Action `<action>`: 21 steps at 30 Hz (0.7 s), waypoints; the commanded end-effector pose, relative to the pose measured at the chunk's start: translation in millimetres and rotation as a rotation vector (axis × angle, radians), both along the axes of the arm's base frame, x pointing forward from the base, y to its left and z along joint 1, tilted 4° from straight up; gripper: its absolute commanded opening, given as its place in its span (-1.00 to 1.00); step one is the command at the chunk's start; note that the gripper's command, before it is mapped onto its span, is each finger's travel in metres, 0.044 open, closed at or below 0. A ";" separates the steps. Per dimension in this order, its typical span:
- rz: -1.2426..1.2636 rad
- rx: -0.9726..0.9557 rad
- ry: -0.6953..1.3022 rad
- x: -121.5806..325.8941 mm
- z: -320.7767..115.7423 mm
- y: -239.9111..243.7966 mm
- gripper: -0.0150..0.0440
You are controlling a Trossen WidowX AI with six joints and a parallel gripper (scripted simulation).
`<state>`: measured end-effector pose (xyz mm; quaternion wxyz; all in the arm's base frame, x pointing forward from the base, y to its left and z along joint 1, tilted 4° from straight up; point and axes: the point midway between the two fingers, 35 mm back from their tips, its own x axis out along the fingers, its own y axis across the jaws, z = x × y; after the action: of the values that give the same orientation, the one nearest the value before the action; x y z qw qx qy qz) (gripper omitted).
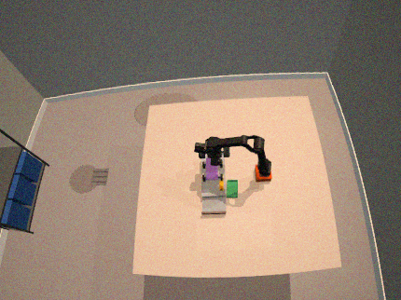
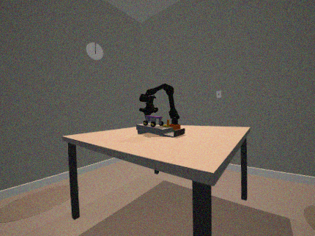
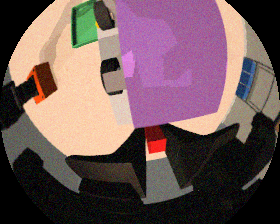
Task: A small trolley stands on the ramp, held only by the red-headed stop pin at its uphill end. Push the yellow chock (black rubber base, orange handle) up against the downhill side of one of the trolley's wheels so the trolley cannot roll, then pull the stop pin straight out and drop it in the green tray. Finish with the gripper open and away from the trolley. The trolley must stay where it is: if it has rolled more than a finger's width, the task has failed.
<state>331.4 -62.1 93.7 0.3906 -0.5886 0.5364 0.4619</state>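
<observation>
The purple trolley (image 1: 212,170) (image 2: 154,118) (image 3: 175,45) stands on the grey ramp (image 1: 214,206) (image 3: 121,112). The yellow chock with its orange handle (image 1: 221,184) (image 2: 168,123) is on the ramp, close by the downhill wheel on the tray side; whether they touch cannot be told. My gripper (image 3: 149,123) (image 2: 148,113) is over the trolley's uphill end, fingers down, shut on the red-headed stop pin (image 3: 156,142). The pin's red head shows between the fingers, right beside the trolley's uphill edge; its lower part is hidden. The green tray (image 1: 232,188) (image 3: 85,27) lies beside the ramp.
The arm's orange base (image 1: 263,173) (image 3: 45,82) stands on the table beyond the tray, and the arm arches from it over the ramp's uphill end. Blue seats (image 1: 20,191) (image 3: 245,78) stand off the table at the far side.
</observation>
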 end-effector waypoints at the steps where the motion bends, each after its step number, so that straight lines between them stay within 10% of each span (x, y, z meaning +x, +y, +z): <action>1: 0.002 -0.001 -0.002 0.4 5.3 0.5 -0.49; 21: 0.002 -0.001 -0.002 -0.9 18.4 3.4 -0.49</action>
<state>330.0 -58.6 107.5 0.3898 -0.5891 0.5343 0.4642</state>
